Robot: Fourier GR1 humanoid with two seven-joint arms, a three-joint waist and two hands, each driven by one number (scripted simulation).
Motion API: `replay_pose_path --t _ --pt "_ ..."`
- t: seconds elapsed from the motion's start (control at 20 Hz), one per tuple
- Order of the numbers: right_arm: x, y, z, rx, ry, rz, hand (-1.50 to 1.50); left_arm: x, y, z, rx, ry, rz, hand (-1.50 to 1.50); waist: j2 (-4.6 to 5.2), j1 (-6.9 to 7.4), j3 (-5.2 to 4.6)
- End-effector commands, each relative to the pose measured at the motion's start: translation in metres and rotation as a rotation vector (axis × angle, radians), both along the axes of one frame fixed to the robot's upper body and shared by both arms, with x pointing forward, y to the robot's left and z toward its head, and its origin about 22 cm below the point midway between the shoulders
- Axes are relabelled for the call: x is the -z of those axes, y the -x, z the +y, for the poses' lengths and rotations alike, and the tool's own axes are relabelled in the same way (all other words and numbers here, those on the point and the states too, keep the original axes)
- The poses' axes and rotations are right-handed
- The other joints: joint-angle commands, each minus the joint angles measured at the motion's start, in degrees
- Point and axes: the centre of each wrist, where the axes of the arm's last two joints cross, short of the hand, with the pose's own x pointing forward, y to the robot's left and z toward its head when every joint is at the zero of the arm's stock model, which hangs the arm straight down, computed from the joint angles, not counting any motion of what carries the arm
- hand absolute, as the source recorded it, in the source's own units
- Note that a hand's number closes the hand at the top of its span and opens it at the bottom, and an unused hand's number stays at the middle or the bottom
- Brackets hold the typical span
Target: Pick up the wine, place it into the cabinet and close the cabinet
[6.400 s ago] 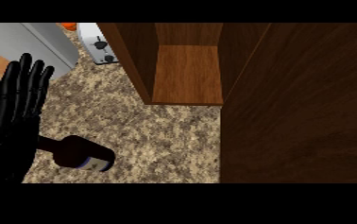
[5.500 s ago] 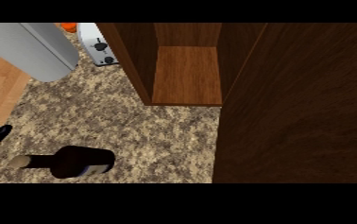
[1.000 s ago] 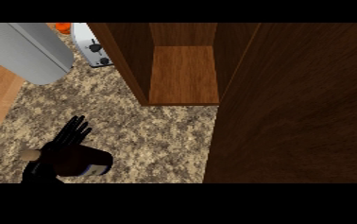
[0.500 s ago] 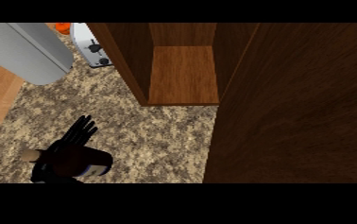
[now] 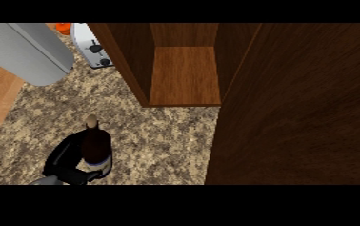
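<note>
We are working with our left robot hand (image 5: pixel 62 159), low at the left of the head view. Its black fingers are curling round the lower body of the wine bottle (image 5: pixel 95 146), so the hand is closed on the bottle rather than open. The bottle's neck is pointing up the view toward the cabinet (image 5: pixel 184 77). We cannot tell whether its base is clear of the speckled desk (image 5: pixel 165 139). Our right robot hand is not showing anywhere.

The cabinet is standing open, its wooden shelf bare. The cabinet door (image 5: pixel 288 106) is filling the right side of the view as a broad dark panel. The bottle is well apart from the shelf, down and to the left of it.

We are judging that the carry into the cabinet is next, and a few things could go wrong:

- **Tipping in the grip:** we are gripping low on the bottle, so the top-heavy neck could swing as the arm travels.
- **Catching on entry:** the neck could catch the cabinet's left wall or the front lip of the shelf if we are coming in at an angle.
- **Straying left:** that could bring the bottle toward the toaster (image 5: pixel 96 53).
- **Closing the door:** if we set the bottle too near the shelf's front, the closing door could strike it.
</note>
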Motion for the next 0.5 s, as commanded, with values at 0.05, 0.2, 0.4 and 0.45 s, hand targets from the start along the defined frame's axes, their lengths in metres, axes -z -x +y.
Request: replay_pose_path --t 0.05,0.2,0.4,0.45 --pt "-0.005 0.024 -0.005 -0.058 -0.012 0.008 -1.50 -0.022 -0.022 -0.024 0.101 0.029 -0.244 1.50 -0.42 -0.23 -0.01" --pt "0.000 0.021 -0.005 -0.030 -0.011 0.024 -1.50 -0.005 0.007 -0.023 -0.015 -0.016 -0.296 1.50 -0.12 0.36 -0.01" --pt "0.002 0.015 -0.003 -0.060 -0.021 0.023 -1.50 -0.010 -0.024 -0.077 -0.316 -0.099 -0.311 1.50 -0.07 0.17 0.08" --pt "-0.002 0.011 0.000 -0.056 -0.011 0.020 -1.50 -0.011 -0.030 -0.084 -0.391 -0.127 -0.305 1.50 -0.09 0.12 0.04"
